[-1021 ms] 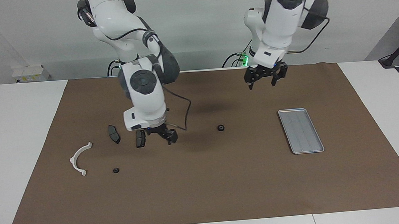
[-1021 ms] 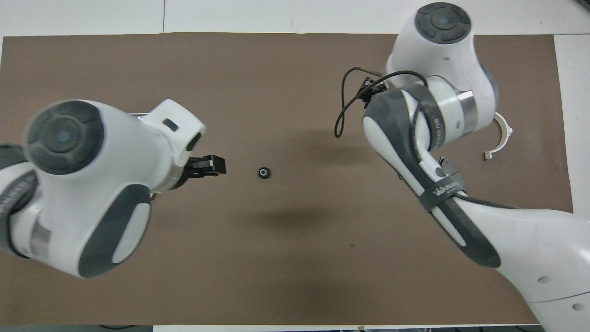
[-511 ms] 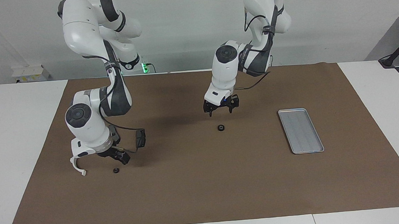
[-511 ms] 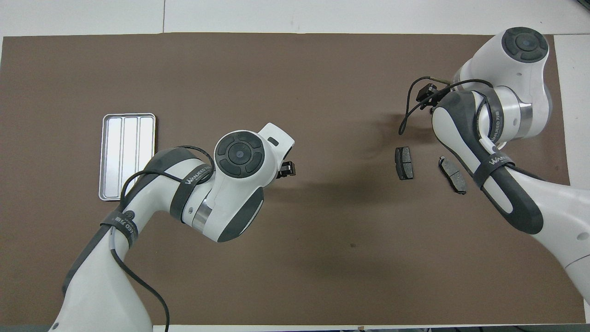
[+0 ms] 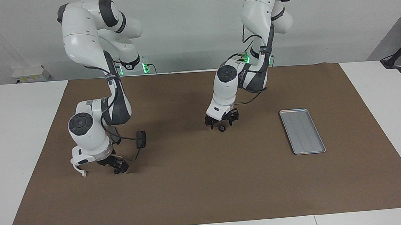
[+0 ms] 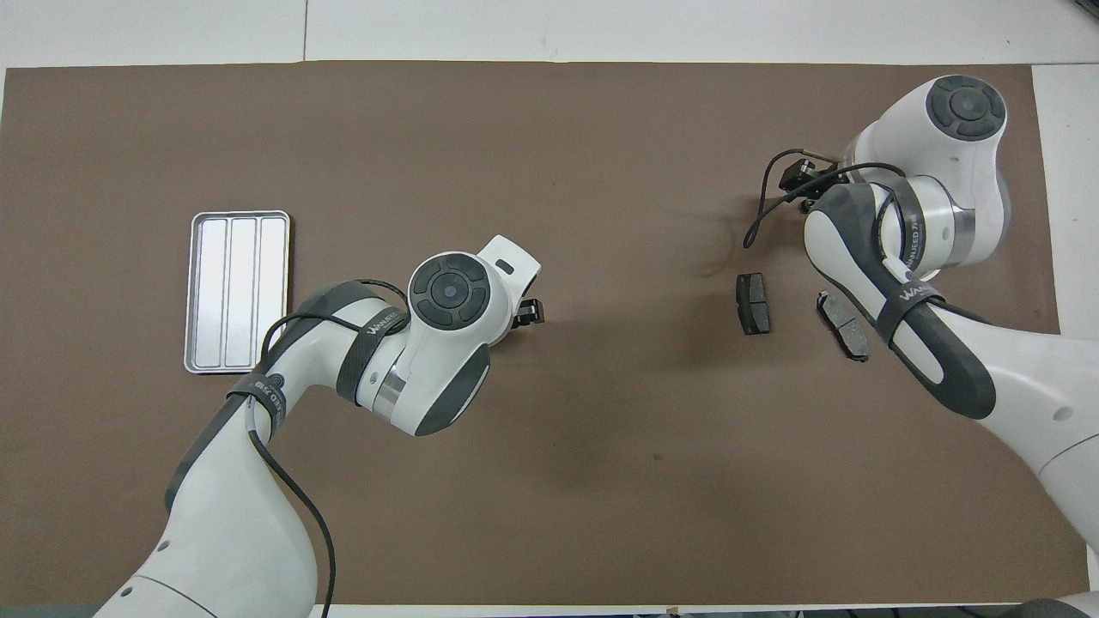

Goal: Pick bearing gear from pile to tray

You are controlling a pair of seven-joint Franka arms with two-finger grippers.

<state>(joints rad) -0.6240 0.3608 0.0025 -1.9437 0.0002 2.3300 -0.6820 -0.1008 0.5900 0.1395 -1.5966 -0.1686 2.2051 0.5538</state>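
Low over the brown mat (image 5: 205, 195), near mid-table: left gripper (image 5: 222, 122), fingertips spread apart, gripping nothing, with one black ring (image 5: 222, 129) just under and between them; touching or not, impossible to say. Well apart from that ring, toward the left arm's end of the table: the tray (image 5: 302, 130), flat on the mat, with nothing in it. Toward the right arm's end: right gripper (image 5: 119, 167), down at the mat right beside a second ring (image 5: 116, 171), contact unclear, open or closed not readable. Just next to it, a white arc (image 5: 82, 173), mostly covered by the right wrist, only its lower end showing. Nearer to the robots, one dark brake plate (image 5: 141, 138) in the facing view, its twin (image 6: 843, 324) plain only from overhead. On a dark strap (image 6: 378, 324) round each forearm, white lettering, seemingly "WANJEED". From overhead, the left ring hidden under the arm, the right one partly showing.
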